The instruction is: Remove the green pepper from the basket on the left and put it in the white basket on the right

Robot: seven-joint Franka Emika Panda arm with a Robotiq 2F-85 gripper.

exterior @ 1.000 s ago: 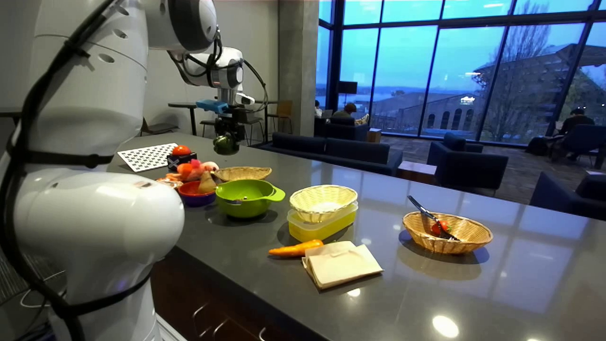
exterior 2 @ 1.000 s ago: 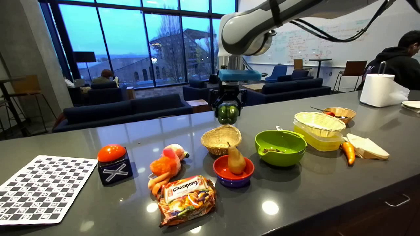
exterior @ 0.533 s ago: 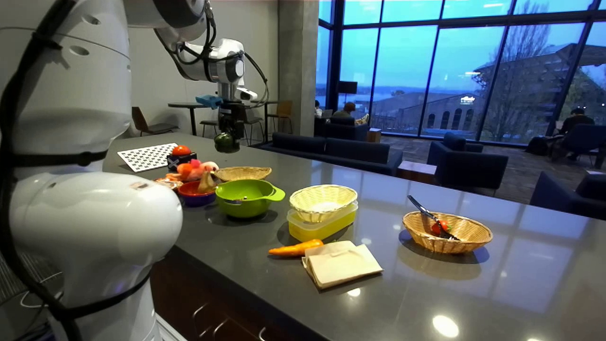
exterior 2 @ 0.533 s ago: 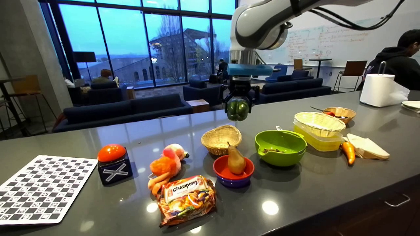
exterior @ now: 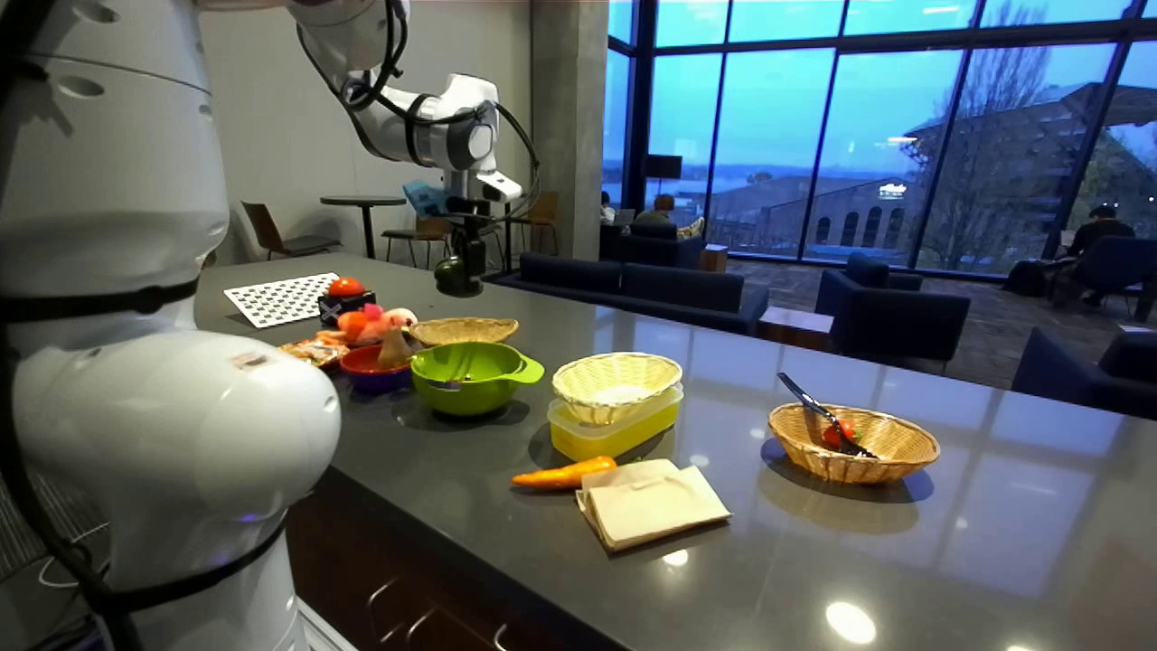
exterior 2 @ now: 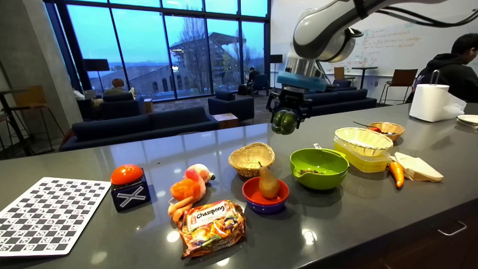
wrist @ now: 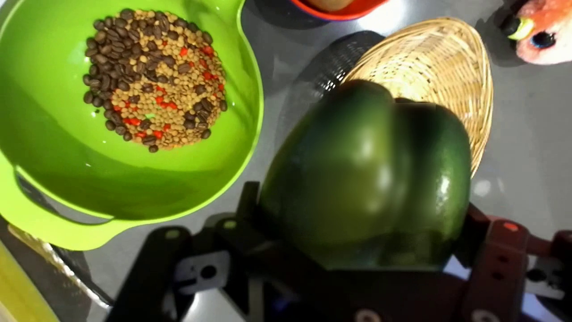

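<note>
My gripper [exterior 2: 286, 112] is shut on the dark green pepper [exterior 2: 285, 122] and holds it in the air above the counter. In the wrist view the pepper [wrist: 357, 152] sits between both fingers. The tan wicker basket [exterior 2: 242, 161] is empty and lies below and to one side of the pepper; it also shows in the wrist view [wrist: 447, 53], partly hidden by the pepper. The white basket [exterior 2: 364, 139] stands on a yellow lidded box and looks empty in an exterior view [exterior: 617, 380].
A green bowl [exterior 2: 317, 179] with beans and lentils stands between the two baskets. A pear [exterior 2: 269, 183] sits in a red bowl nearby. A carrot [exterior: 565, 475], napkins [exterior: 655, 506] and a brown basket [exterior: 854, 452] with a spoon lie past the yellow box [exterior: 615, 438].
The arm has carried the pepper sideways from above the wicker basket toward the green bowl and the white basket. The gripper has turned and tilted a little. The pepper stays held.
</note>
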